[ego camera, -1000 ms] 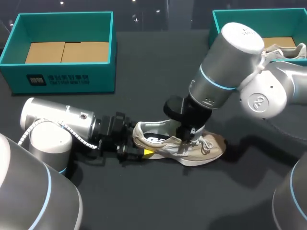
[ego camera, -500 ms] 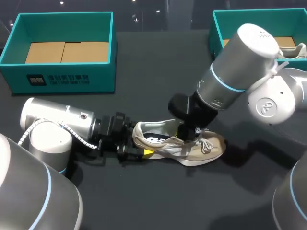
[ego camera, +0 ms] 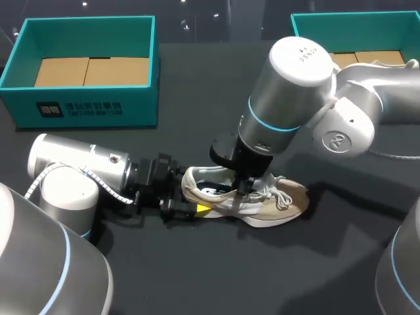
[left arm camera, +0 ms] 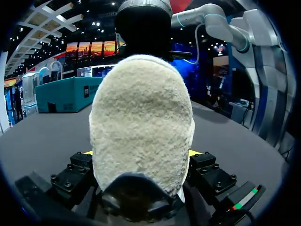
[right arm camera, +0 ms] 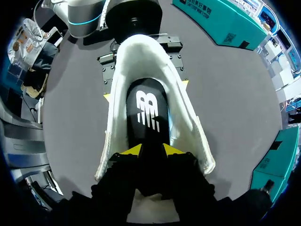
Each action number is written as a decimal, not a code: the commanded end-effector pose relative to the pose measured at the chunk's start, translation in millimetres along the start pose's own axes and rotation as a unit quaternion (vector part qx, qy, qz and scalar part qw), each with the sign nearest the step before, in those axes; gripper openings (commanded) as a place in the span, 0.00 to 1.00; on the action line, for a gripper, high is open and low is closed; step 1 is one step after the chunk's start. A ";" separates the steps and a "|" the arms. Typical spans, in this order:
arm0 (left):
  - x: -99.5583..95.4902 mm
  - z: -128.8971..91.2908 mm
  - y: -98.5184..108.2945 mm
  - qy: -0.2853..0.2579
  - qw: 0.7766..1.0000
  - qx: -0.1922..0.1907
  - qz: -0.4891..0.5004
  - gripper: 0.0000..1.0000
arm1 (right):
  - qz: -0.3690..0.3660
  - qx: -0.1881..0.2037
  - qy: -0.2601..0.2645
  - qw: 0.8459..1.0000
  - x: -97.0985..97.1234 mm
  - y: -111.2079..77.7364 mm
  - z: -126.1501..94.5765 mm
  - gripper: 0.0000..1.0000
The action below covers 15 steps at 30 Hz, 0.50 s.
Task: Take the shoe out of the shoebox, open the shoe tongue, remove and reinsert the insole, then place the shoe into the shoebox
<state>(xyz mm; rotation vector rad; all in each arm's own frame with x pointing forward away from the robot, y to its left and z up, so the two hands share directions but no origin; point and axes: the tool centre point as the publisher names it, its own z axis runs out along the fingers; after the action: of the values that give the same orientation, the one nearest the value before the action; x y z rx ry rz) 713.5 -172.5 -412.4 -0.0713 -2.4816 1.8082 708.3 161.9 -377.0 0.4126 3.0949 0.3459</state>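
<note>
1. The work surface is a dark grey tabletop (ego camera: 210, 98). An open teal shoebox (ego camera: 85, 108) stands at its far left, with brown cardboard (ego camera: 88, 71) lining its floor. A second teal shoebox (ego camera: 354, 16) stands at the far right, partly hidden behind the right arm.
2. The shoe (ego camera: 282, 200), a beige and white sneaker, is outside both boxes. It lies upright on its sole in the near middle of the tabletop, between the two arms. Its heel points toward the left arm and its toe toward the right side.
3. The white laces (ego camera: 279, 189) lie loose over the forefoot.
4. The left arm lies low along the tabletop, coming in from the left. The left pincer (left arm camera: 141, 157) is clenched on the shoe at the heel (left arm camera: 141, 117). One yellow tip shows at each side of the heel in both wrist views.
5. The right arm comes in from the right and points steeply down over the shoe's opening. The right pincer (right arm camera: 151, 150) sits inside the opening, near the tongue end.
6. The black insole (right arm camera: 146, 108), with a white logo, lies inside the shoe. It runs from the heel end toward the right pincer and passes directly under it.
7. Whether the right pincer is released or grasping the insole cannot be told from these views.
</note>
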 end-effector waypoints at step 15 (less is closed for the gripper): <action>-0.2 -1.0 2.0 -0.001 1.000 0.000 0.000 0.00 | 0.035 0.066 0.053 0.996 -18.9 -3.5 42.3 0.71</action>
<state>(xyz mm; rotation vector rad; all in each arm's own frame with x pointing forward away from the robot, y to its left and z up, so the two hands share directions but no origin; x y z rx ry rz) 714.3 -172.9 -412.5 -0.0694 -2.4809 1.8074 715.9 155.2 -397.5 0.5218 3.1919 0.1887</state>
